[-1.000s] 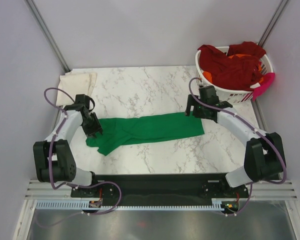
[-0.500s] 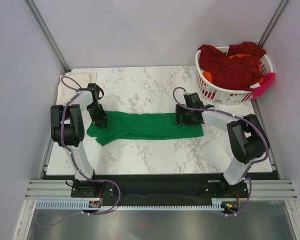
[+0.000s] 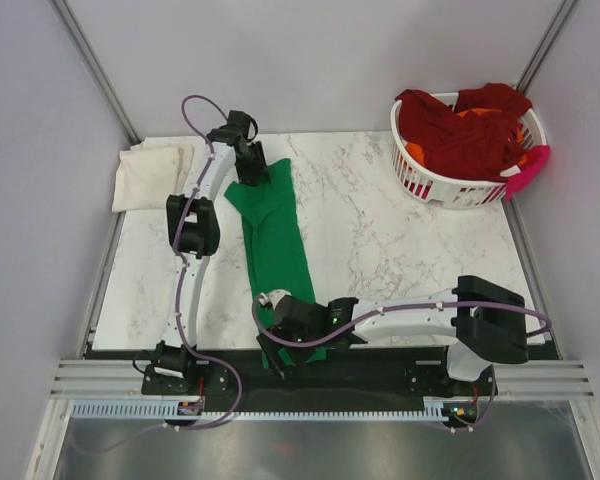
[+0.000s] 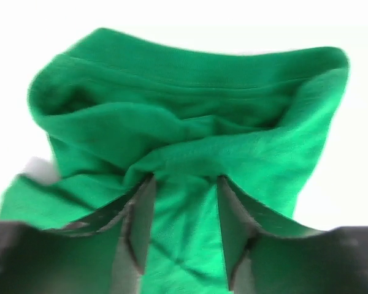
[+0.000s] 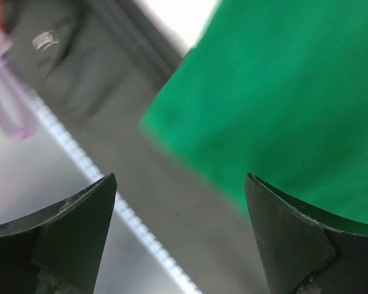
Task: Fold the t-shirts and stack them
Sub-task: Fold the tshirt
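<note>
The bright green t-shirt (image 3: pixel 280 250) lies as a long narrow strip from the table's far side to its near edge. My left gripper (image 3: pixel 252 172) is at the strip's far end. In the left wrist view it (image 4: pixel 184 180) is half open over bunched green cloth (image 4: pixel 190 92). My right gripper (image 3: pixel 277 352) is at the strip's near end, over the table's front edge. In the right wrist view it (image 5: pixel 181 177) is wide open and empty, with the green hem (image 5: pixel 294 92) just beyond it. A cream t-shirt (image 3: pixel 150 175) lies folded at the far left.
A white slatted basket (image 3: pixel 450 185) stands at the far right corner, holding dark red shirts (image 3: pixel 460 125) with orange cloth (image 3: pixel 416 153) showing. Pink cloth (image 3: pixel 528 170) hangs over its right side. The black base rail (image 3: pixel 380 365) runs along the near edge.
The green shirt has swung from lying left to right to lying far to near. My left gripper carried its end to the far side; my right gripper went to the near edge and let go.
</note>
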Robot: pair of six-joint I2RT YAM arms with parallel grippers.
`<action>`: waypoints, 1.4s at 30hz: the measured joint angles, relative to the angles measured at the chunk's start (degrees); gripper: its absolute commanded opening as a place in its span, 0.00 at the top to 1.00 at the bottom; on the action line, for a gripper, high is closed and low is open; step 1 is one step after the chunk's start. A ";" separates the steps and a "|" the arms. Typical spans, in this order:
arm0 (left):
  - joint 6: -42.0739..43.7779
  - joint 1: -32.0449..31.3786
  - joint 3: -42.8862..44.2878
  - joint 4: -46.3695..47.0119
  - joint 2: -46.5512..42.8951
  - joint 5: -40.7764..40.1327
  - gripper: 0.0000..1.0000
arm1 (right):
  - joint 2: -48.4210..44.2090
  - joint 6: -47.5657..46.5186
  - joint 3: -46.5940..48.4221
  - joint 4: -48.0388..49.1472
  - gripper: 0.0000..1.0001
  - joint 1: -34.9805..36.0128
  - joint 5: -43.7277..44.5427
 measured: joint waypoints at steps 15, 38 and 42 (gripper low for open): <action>1.36 -2.32 -13.20 16.09 -29.35 11.61 0.15 | -2.01 -9.79 31.87 -19.56 0.02 -18.80 10.19; -1.97 -1.86 -98.57 12.87 -120.83 6.99 0.16 | 53.51 -15.23 78.86 -16.48 0.20 -47.54 -0.28; -1.95 -1.88 -100.28 12.90 -122.62 8.55 0.16 | 56.33 -15.06 80.43 -13.75 0.37 -47.06 -1.31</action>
